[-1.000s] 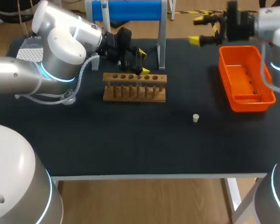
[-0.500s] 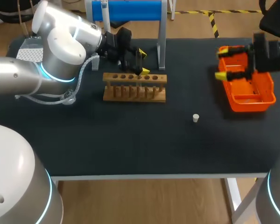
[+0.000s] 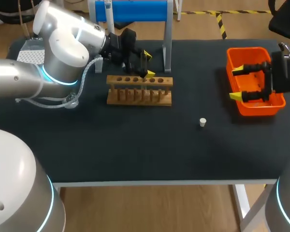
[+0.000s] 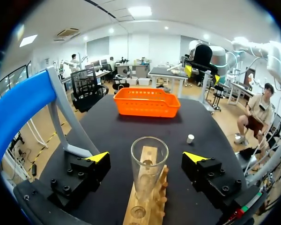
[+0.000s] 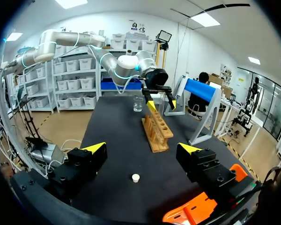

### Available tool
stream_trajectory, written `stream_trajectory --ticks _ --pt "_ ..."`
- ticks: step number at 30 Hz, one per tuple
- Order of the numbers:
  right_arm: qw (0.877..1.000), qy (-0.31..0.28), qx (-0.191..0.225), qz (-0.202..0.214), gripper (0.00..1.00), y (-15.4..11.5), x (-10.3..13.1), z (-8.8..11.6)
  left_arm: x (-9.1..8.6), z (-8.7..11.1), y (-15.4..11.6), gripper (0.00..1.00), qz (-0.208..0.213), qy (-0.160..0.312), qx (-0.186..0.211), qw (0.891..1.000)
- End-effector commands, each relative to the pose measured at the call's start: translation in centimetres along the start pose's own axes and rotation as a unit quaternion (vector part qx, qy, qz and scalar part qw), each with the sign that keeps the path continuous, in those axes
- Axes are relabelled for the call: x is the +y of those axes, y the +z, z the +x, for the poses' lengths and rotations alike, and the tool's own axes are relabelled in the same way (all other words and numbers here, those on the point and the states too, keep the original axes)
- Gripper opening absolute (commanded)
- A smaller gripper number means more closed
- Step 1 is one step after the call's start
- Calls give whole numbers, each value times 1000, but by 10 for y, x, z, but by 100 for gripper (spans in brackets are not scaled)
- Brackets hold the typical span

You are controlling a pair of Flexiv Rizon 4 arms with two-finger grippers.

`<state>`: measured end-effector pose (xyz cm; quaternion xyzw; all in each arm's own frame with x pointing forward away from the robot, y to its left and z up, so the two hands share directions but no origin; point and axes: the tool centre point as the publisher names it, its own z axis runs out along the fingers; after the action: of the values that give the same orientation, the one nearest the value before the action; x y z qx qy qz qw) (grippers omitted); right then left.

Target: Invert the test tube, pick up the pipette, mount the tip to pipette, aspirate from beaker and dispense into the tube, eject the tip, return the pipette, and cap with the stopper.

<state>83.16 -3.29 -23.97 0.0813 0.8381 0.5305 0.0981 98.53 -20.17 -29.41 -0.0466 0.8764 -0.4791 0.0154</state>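
Our left end effector (image 4: pixel 146 158) sits wide open around the clear glass test tube (image 4: pixel 149 164), which stands mouth-up in the wooden rack (image 4: pixel 150 215), neither finger touching it. Our right end effector (image 3: pixel 238 83) hangs released over the orange plastic basket (image 3: pixel 249 50). The small white stopper (image 3: pixel 202 122) lies alone on the black surface (image 3: pixel 135 145). Our worry: an off-centre squeeze jams the tube against its rack hole, or the slick glass slips mid-flip.
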Motion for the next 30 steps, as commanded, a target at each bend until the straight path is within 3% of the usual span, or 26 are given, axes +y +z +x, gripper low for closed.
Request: stream_trajectory --ticks 1,20,30 --pt "1000 0 1 1 100 -1 0 1 -1 -1 0 100 -2 -1 2 1000" --pt "1000 0 1 1 100 -1 0 1 -1 -1 0 100 -2 -1 2 1000" --pt "999 15 -18 35 100 -9 -36 24 -1 -1 0 100 -2 -1 2 1000"
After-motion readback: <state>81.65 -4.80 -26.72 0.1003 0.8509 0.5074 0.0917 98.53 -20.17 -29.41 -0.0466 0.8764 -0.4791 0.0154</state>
